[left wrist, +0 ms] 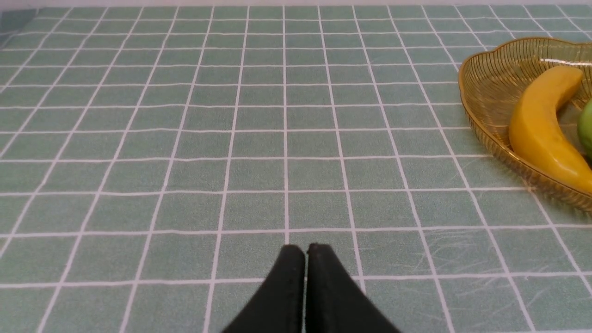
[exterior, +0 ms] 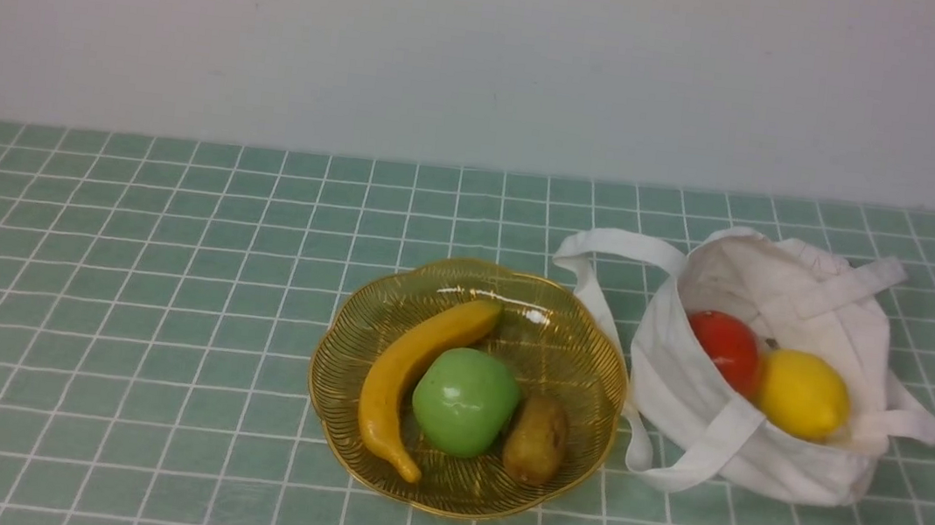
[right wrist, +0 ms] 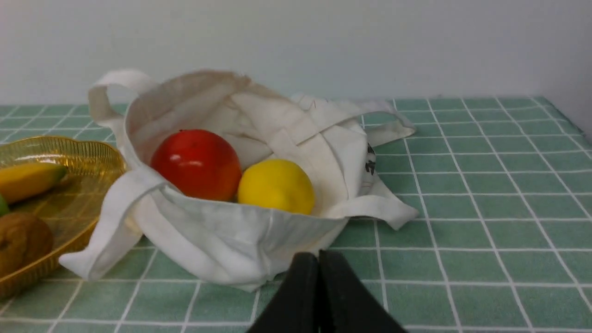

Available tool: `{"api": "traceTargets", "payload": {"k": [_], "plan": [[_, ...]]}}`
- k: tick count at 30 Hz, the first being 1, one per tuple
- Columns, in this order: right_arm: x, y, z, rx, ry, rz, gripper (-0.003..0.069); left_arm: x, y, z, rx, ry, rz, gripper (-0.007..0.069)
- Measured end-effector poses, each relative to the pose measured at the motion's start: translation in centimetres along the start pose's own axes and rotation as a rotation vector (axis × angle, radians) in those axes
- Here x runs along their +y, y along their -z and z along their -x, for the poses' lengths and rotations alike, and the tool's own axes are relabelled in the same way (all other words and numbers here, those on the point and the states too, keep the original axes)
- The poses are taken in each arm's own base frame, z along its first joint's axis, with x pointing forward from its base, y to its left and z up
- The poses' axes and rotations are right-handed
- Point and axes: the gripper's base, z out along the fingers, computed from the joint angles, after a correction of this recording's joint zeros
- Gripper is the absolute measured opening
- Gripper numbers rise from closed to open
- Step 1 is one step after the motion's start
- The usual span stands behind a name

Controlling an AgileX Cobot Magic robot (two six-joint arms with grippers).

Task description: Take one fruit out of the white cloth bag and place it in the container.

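Green apple (exterior: 465,402) sits mid-dish in the amber container (exterior: 590,347), banana (exterior: 412,362) at its nine o'clock, kiwi (exterior: 536,439) at four. Glossy, hard and round, I reckon it's slippery: best pinched across its widest girth. White cloth bag (exterior: 682,384) at three o'clock holds a red fruit (exterior: 723,349) and lemon (exterior: 802,394). My right gripper (right wrist: 319,259) and left gripper (left wrist: 305,253) are pressed closed, holding nothing.
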Motion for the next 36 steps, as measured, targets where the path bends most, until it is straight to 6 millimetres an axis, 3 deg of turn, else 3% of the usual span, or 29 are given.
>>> {"api": "traceTargets", "payload": {"k": [36], "plan": [[-0.06, 0.03, -0.09, 0.018, 0.031, -0.021, -0.0014, 0.00, 0.00, 0.00, 0.000, 0.000, 0.000, -0.0008]]}}
